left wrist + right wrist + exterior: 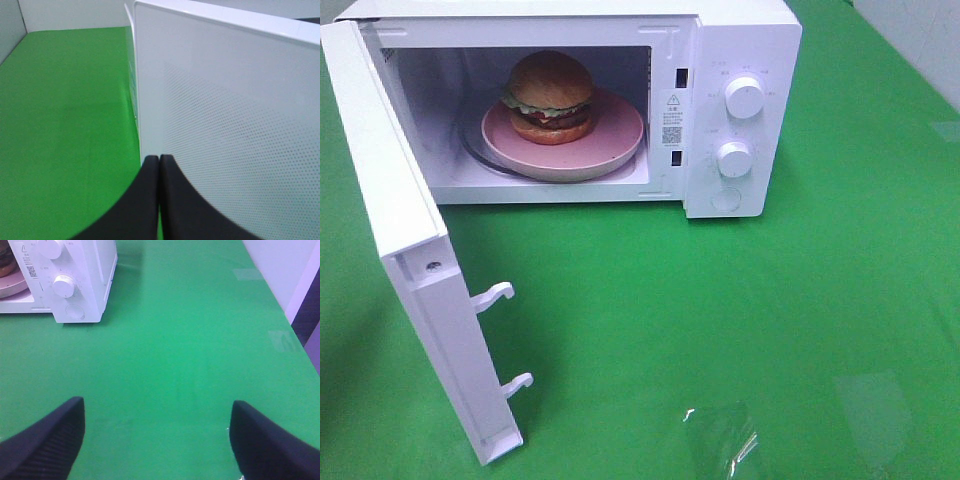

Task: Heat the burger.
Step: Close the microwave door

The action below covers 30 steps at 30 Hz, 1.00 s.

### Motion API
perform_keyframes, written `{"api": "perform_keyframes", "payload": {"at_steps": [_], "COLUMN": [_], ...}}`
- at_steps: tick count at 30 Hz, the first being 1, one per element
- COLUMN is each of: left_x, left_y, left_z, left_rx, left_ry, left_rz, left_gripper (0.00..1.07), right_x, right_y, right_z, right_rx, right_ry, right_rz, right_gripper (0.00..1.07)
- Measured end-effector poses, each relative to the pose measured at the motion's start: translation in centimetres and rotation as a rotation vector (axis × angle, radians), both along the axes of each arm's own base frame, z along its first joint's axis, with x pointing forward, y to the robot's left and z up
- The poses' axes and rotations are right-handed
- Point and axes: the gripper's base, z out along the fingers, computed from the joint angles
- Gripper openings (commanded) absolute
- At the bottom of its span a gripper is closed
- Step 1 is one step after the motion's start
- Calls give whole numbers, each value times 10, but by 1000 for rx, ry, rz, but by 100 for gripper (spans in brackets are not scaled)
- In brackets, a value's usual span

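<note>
A burger with a glossy brown bun, lettuce frill and dark patty sits on a pink plate inside a white microwave standing toward the far edge of a green counter. The plate rests on the oven floor and fills most of the cavity's width, with the burger set toward the plate's back left.

The microwave door stands wide open, swung out toward the counter's near left corner, its two latch hooks pointing toward the counter's middle. Two round knobs sit one above the other on the control panel to the right of the cavity.

The left gripper has its jaws pressed together, empty, right at the dotted outer face of the door; whether they touch it cannot be told.

The right gripper hangs over bare counter well apart from the microwave, on the control panel's side, its jaws spread wide and holding nothing.

A clear, shiny patch lies at the counter's near edge.
</note>
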Motion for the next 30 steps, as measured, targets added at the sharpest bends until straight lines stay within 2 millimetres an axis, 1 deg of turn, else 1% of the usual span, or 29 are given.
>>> {"api": "perform_keyframes", "payload": {"at_steps": [4,5,6,7,8,9,10,11,12,14,15,16,19,20,21,22,23,25,26,27,28,29,30], "left_x": [6,9,9,13,13,17,17,20,20,25,25,31,33,38,38,43,43,55,55,60,60,65,65], "left_y": [-8,-15,-15,-23,-23,-29,-29,-35,-35,-44,-44,-51,-54,-60,-60,-68,-68,-84,-84,-91,-91,-98,-98], "left_z": [-2,-4,-4,-7,-7,-11,-11,-14,-14,-17,-17,-20,-20,-20,-20,-20,-20,-19,-19,-19,-19,-19,-19], "left_rx": [4,2,2,-2,-2,1,1,16,16,27,27,5,1,2,2,8,8,12,12,3,3,-11,-11], "left_ry": [8,17,17,33,33,48,48,55,55,60,60,74,75,75,75,69,69,58,58,53,53,51,51], "left_rz": [-49,-84,-84,-117,-117,-139,-139,-157,-157,-174,-174,-158,-161,-177,-177,-200,-200,-242,-242,-249,-249,-247,-247], "left_gripper": [0,0,0,0,0,0,0,0,0,0,0,0,0,0,0,0,0,0,0,0,0,0,0], "right_x": [0,0,0,0,0,0,0,0,0,0,0,0,0,0,0,0,0,0,0,0,0,0,0], "right_y": [0,0,0,0,0,0,0,0,0,0,0,0,0,0,0,0,0,0,0,0,0,0,0], "right_z": [0,0,0,0,0,0,0,0,0,0,0,0,0,0,0,0,0,0,0,0,0,0,0], "right_rx": [0,0,0,0,0,0,0,0,0,0,0,0,0,0,0,0,0,0,0,0,0,0,0], "right_ry": [0,0,0,0,0,0,0,0,0,0,0,0,0,0,0,0,0,0,0,0,0,0,0], "right_rz": [0,0,0,0,0,0,0,0,0,0,0,0,0,0,0,0,0,0,0,0,0,0,0], "right_gripper": [76,76,76,76,76,76,76,76,76,76,76,76,76,76,76,76,76,76,76,76,76,76,76]}}
